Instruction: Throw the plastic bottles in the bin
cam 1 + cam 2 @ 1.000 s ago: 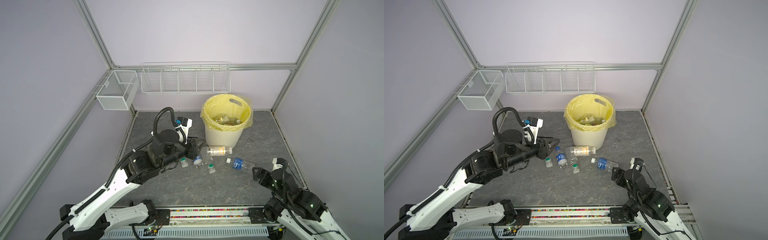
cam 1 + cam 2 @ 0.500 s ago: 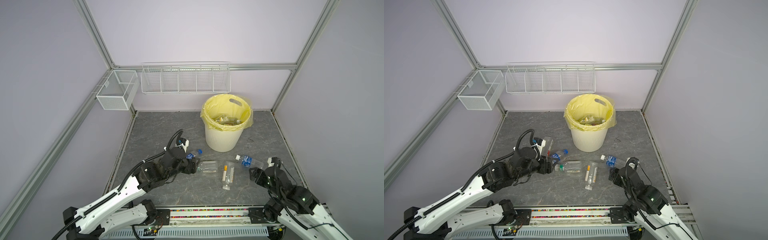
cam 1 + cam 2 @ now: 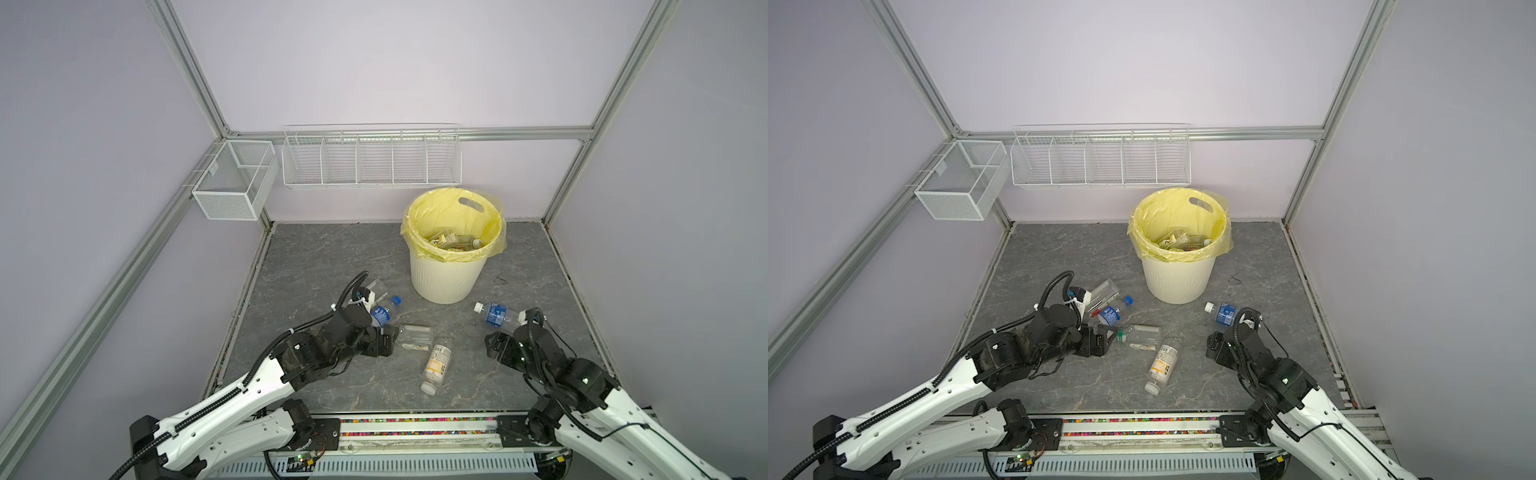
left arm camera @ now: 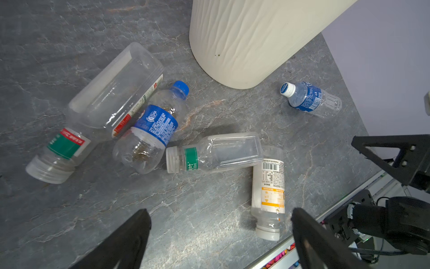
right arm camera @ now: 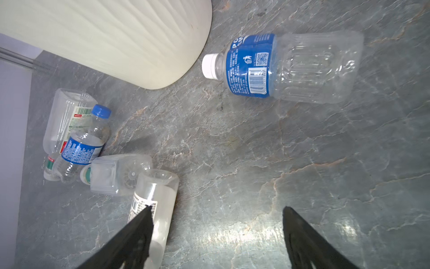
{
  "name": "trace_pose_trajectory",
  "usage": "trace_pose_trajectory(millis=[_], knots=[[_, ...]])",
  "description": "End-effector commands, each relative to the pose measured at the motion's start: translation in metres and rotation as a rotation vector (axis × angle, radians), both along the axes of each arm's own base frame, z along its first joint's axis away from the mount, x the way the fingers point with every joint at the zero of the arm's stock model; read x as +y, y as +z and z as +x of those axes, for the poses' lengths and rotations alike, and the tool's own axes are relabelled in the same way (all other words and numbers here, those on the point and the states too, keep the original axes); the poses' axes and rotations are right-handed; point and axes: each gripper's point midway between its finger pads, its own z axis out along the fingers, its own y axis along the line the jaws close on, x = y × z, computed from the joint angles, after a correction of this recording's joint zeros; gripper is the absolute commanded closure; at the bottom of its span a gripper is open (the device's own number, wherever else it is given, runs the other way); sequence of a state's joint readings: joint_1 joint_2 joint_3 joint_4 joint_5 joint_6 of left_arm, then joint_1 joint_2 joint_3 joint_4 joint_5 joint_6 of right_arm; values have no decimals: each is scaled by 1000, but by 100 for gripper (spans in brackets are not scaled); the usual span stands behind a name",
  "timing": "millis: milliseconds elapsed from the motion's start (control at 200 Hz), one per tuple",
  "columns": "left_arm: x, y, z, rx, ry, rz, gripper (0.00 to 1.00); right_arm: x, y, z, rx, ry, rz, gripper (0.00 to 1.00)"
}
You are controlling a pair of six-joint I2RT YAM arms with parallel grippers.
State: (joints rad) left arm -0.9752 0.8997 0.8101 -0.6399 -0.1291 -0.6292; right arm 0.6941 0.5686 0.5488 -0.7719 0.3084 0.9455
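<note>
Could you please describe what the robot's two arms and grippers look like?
The left arm and right arm have white lower links with black joints and black wrist sections. A black corrugated cable loops over each wrist. The left gripper and right gripper each have two black, tapering, wedge-shaped fingers.

Cream ribbed bin (image 3: 446,278) with yellow liner (image 3: 424,212), grey veined counter (image 3: 332,257), beside the bin a blue-labelled white-capped bottle (image 3: 496,314), black fingers (image 4: 125,242)

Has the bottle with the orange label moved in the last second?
Yes. The orange-labelled bottle lay close beside the base of the bin; now it lies farther from it, nearer the front rail, cap toward the rail.
</note>
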Motion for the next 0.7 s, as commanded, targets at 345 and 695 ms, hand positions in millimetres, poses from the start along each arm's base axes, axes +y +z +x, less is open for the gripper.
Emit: trace_pose_trajectory(millis=[345, 695], knots=[[-33, -41, -31, 162, -79, -116, 0, 1, 0, 6, 1, -24, -25, 12], [-91, -63, -57, 199, -192, -7, 0, -11, -5, -5, -5, -45, -21, 12]])
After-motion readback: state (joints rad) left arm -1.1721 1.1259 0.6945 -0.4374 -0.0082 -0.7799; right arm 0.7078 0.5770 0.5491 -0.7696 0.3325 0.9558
